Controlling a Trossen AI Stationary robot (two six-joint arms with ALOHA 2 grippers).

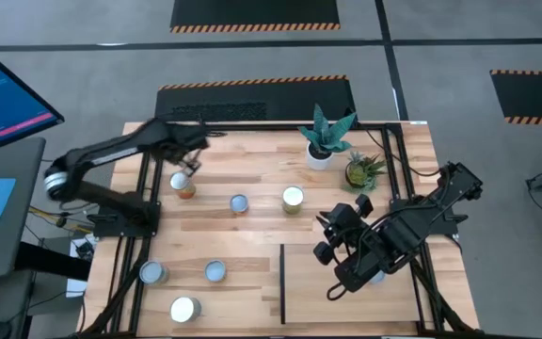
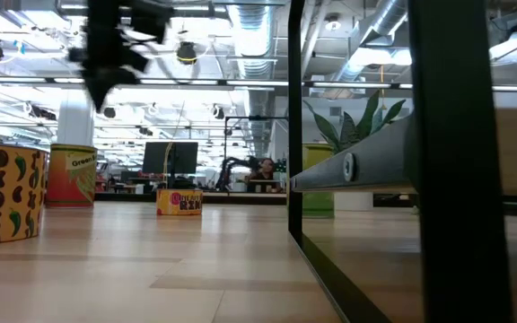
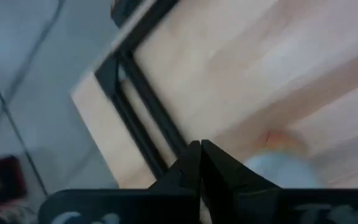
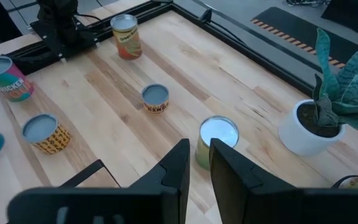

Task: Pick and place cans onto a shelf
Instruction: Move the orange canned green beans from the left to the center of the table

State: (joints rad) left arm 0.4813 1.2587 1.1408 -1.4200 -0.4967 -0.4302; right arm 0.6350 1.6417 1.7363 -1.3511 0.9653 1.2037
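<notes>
Six cans stand on the tabletop: one with a reddish label point(image 1: 183, 184) at the far left, a small one point(image 1: 239, 203), a white-topped one point(image 1: 293, 198), and three near the front left point(image 1: 152, 273), point(image 1: 215, 271), point(image 1: 184, 309). The shelf point(image 1: 318, 292) lies at the front right, with its black strip point(image 1: 282, 282) on its left edge. My left gripper point(image 1: 196, 162) is shut and empty, raised beside the reddish-label can point(image 3: 278, 171). My right gripper point(image 4: 199, 163) hovers over the shelf's far left corner and points at the white-topped can point(image 4: 218, 138). Its fingers stand a narrow gap apart and hold nothing.
A white plant pot point(image 1: 320, 155) and a smaller plant point(image 1: 360, 171) stand at the table's far right. A pale round top point(image 1: 376, 276) shows under my right arm on the shelf. In the low view a black frame post point(image 2: 294, 135) stands in the middle.
</notes>
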